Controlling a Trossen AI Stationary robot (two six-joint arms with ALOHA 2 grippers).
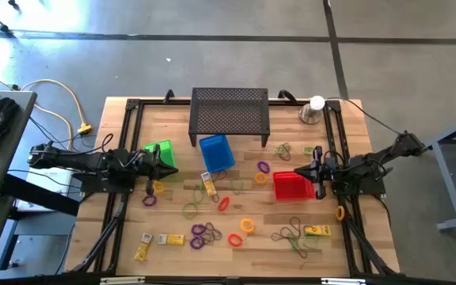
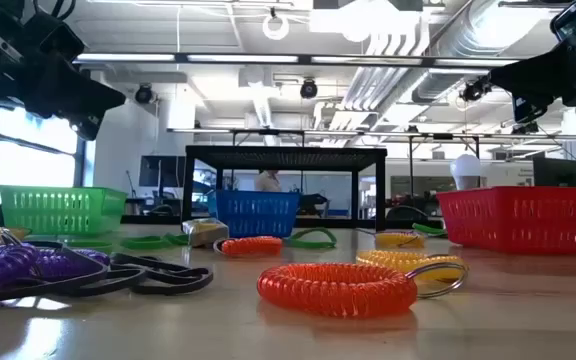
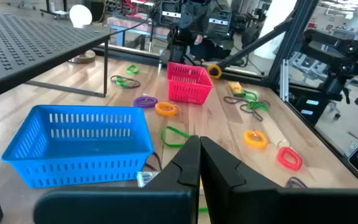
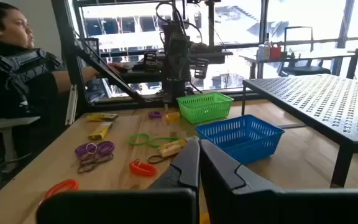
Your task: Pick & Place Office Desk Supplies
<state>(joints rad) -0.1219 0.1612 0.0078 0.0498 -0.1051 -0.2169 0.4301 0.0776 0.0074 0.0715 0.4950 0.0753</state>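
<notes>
The office desk supplies (image 1: 206,233) are all loose on the worktop (image 1: 347,245); as far as I can see, none sits in a basket yet, so I judge the sorting has barely begun, if at all.

My left gripper (image 3: 199,155) has its fingers clenched together on nothing, and the right gripper (image 4: 198,158) is the same, pinched shut and empty. The left one hovers at the left side, just beside the green basket (image 1: 158,153); the right one hovers at the right side, right next to the red basket (image 1: 293,187). Between them, toward the far side, stands the blue basket (image 1: 216,153). In the wrist views its inside looks bare. The green and red baskets I can each see in one wrist view too, and I spot nothing in them.

Coiled loops in purple, orange, green, red and yellow are strewn across the middle and near part of the worktop, with a purple cluster near the front centre. Yellow packets (image 1: 172,238) lie near the front left, one by the blue basket and one at the near right. A few loops rest at the far right beside the black perforated stand (image 1: 229,111).

Everything is left to do: each loop and packet needs picking.
</notes>
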